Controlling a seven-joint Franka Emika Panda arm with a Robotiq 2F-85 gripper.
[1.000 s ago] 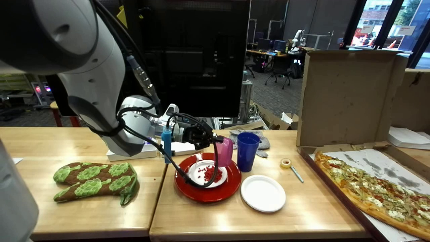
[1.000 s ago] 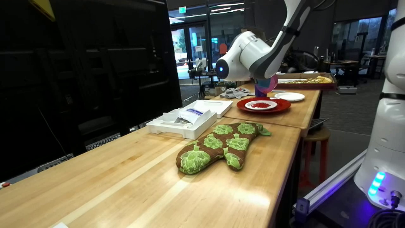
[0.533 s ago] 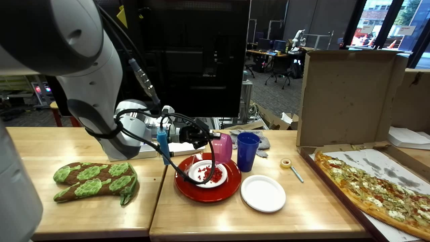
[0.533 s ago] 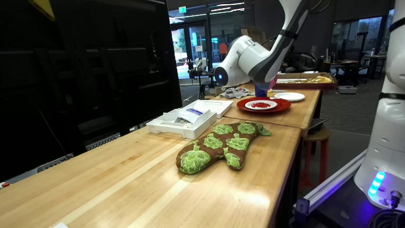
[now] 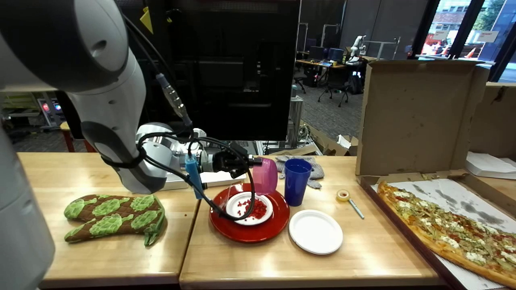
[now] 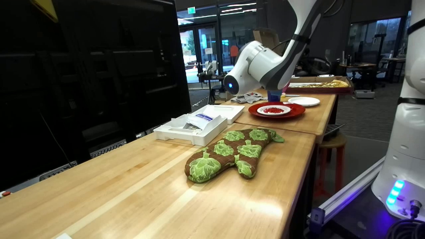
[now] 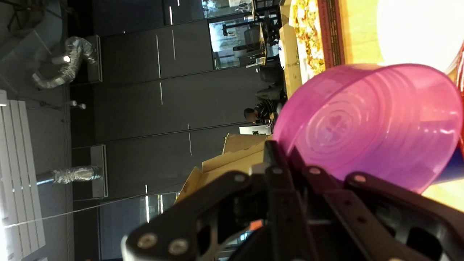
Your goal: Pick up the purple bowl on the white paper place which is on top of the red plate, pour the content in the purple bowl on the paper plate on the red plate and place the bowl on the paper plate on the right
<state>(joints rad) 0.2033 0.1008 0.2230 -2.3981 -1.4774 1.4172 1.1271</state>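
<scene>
In an exterior view, purple bowl (image 5: 265, 177) a touch higher and farther left in frame than 0.5 s ago, gripper (image 5: 257, 161) and arm (image 5: 111, 106) shifted with it. Bowl held in the air on its side, mouth toward frame left, base toward the blue cup (image 5: 297, 181), a gap between the 2. It overlaps, in this line of sight, the back right edge of the red plate (image 5: 250, 235); height above it cannot be judged. Red pieces (image 5: 260, 207) lie on the small paper plate (image 5: 233, 204) atop the red plate, layout same as before. The other paper plate (image 5: 315, 231), just beside the red plate, unmoved. In an exterior view, the wrist joint (image 6: 240, 79) sits lower than 0.5 s ago; bowl mostly hidden behind the arm, down to a thin pink sliver, fingertips out of sight. Wrist view: 2 fingers (image 7: 275, 156) drawn close together, bowl's rim pinched between them. Bowl translucent, glossy, pink in the upper part of frame, violet lower down; mouth turned to frame right, concentric rings and a clover-like mark on its floor.
</scene>
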